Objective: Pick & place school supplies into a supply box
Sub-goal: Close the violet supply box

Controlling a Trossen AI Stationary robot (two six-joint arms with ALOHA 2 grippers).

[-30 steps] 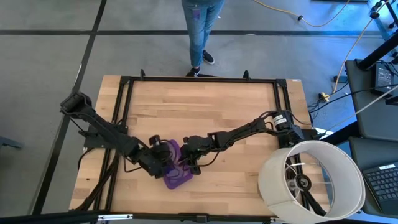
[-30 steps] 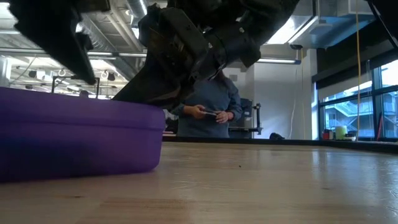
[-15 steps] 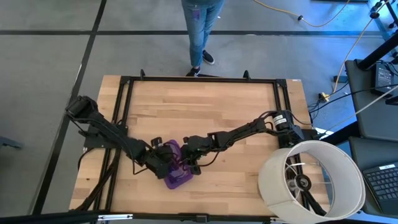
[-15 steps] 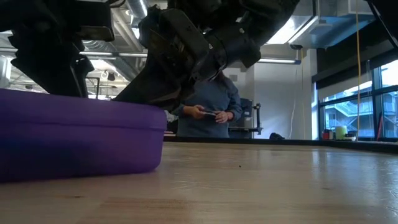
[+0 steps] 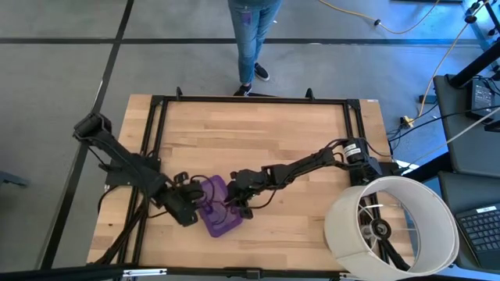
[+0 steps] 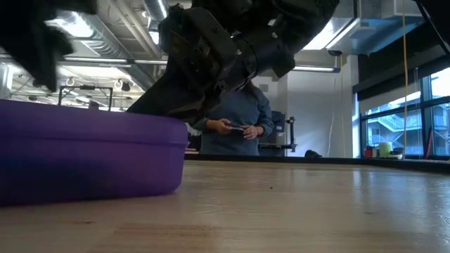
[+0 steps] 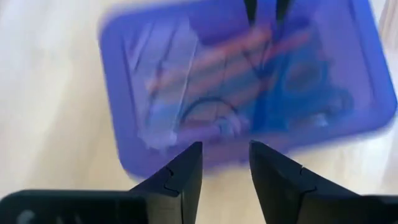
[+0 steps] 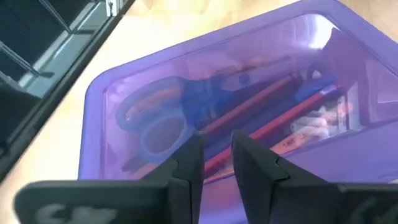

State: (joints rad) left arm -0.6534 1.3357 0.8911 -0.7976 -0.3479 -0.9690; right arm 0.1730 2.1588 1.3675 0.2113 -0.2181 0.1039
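The purple translucent supply box (image 5: pixel 222 222) lies near the table's near edge with its lid down. It fills the left of the low view (image 6: pixel 84 158). Through the lid I see blue-handled scissors (image 8: pixel 165 121) and red, blue and black pens or pencils (image 8: pixel 273 102); they are blurred in the left wrist view (image 7: pixel 249 74). My left gripper (image 5: pixel 186 209) (image 7: pixel 224 152) is open, just off the box's left side. My right gripper (image 5: pixel 234 203) (image 8: pixel 216 146) stands over the lid with a narrow gap between its fingers; it reaches down toward the box's top in the low view (image 6: pixel 190 84). My right gripper comes at the box's lid (image 8: pixel 214 127) from above, slanting in from the table's right. Its fingertips (image 8: pixel 189 155) stand close over the lid's middle. Whether they touch it I cannot tell. The box lies flat on the table.
A large white cylinder (image 5: pixel 391 222) stands at the table's near right corner. A person (image 5: pixel 251 39) stands beyond the far edge, also seen in the low view (image 6: pixel 235 126). A black frame rail (image 5: pixel 156 140) runs along the table's left side. Bare wood (image 5: pixel 258 133) lies toward the far edge.
My left gripper has drawn back from the box toward the table's left, and has shifted a little left above the box's top in the low view. The box and my right gripper have kept still.
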